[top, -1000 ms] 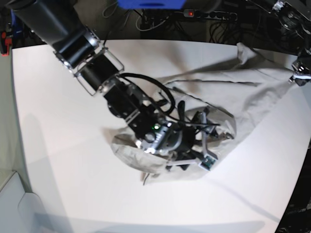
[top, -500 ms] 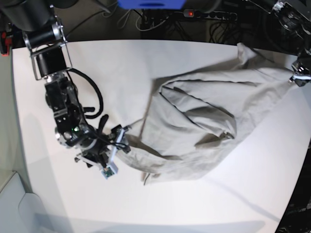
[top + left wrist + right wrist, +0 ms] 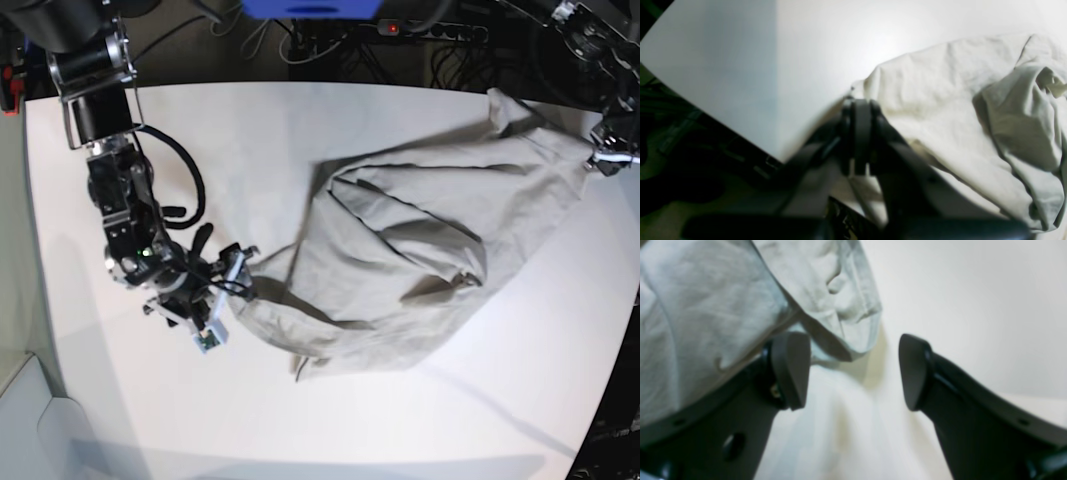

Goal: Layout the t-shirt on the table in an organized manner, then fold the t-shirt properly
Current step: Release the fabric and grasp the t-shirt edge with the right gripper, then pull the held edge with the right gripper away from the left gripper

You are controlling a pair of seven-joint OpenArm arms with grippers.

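We are spreading the t-shirt (image 3: pixel 420 240): left gripper (image 3: pixel 857 110) pinches its three-o'clock corner, right gripper (image 3: pixel 853 370) (jaws wide) must close on the eight-o'clock hem.

A blue object (image 3: pixel 311 8), a power strip (image 3: pixel 432 30) and tangled cables (image 3: pixel 330 48) sit behind.

Soft matte creased cotton t-shirt (image 3: pixel 420 240), smooth white faintly sheened table (image 3: pixel 250 140)

T-shirt (image 3: pixel 420 250) on table (image 3: pixel 300 150), right side
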